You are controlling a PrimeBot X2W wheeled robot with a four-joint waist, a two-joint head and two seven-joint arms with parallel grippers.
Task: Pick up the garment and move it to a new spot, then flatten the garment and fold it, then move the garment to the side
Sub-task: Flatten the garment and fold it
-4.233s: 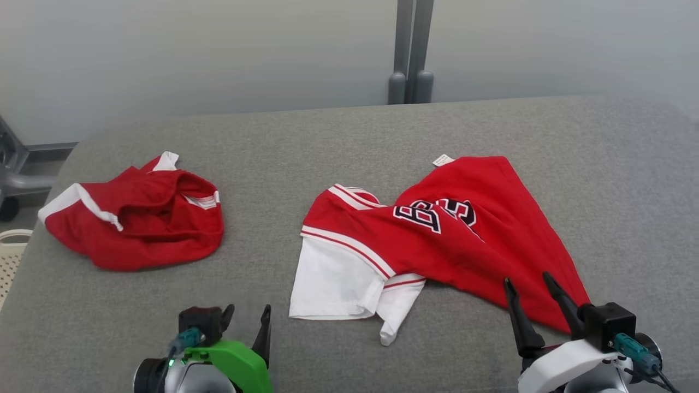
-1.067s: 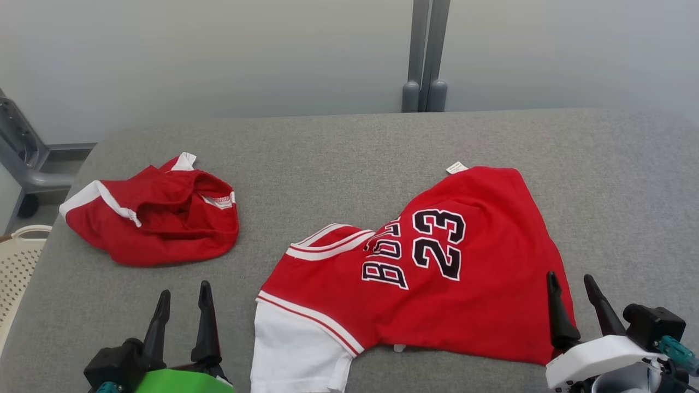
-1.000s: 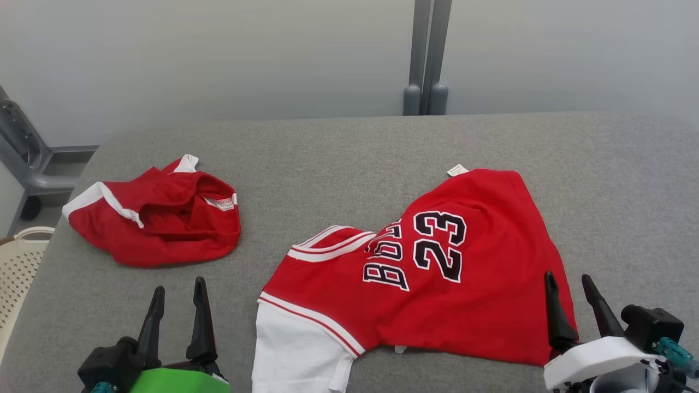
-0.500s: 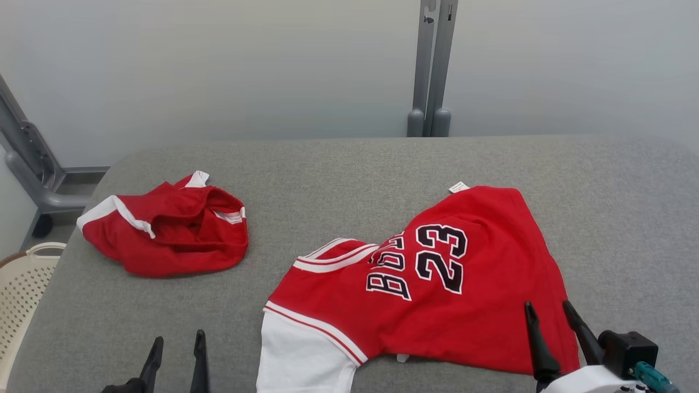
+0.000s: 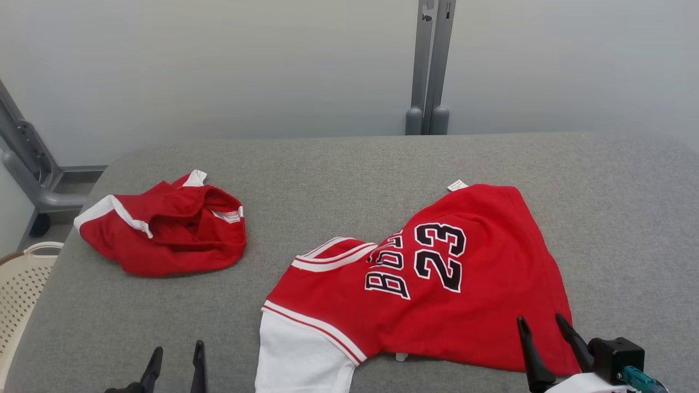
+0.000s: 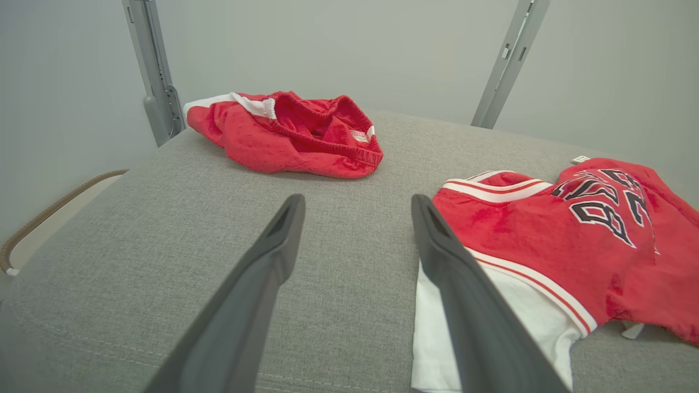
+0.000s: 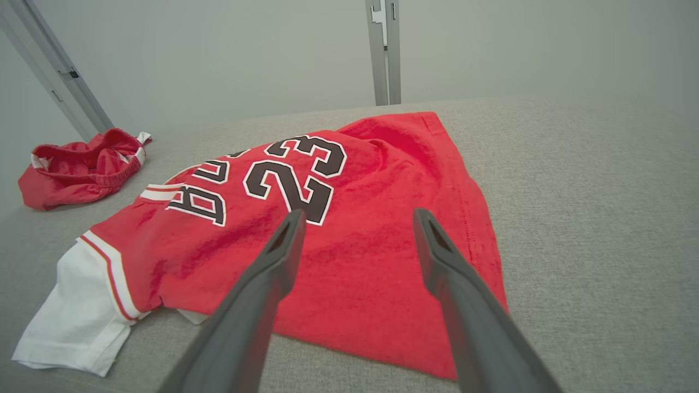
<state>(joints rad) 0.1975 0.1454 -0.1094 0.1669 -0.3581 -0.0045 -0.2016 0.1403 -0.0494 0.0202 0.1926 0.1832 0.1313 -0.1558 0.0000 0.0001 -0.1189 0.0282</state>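
Two end effectors waited at the near edge of the grey surface (image 5: 327, 164), both empty.

- Left end effector (image 5: 178, 349): fingers spread fully apart over bare surface just beside the white sleeve, touching nothing.
- Right end effector (image 5: 540, 319): fingers equally wide, over the near right hem corner of the jersey, gripping nothing. Contact with the cloth could not be told.
- One red jersey (image 5: 437, 295), numbered 23: right of centre, mostly spread but skewed, neckline bunched. It appeared to lie in its new spot awaiting flattening, which would explain one end effector at each near end.
- One pair of red shorts (image 5: 164, 234): crumpled, toward the far left corner, well apart from the jersey.
- One cream basket (image 5: 22, 278): beyond the left edge.
- Two grey posts (image 5: 426, 65): behind the far edge.
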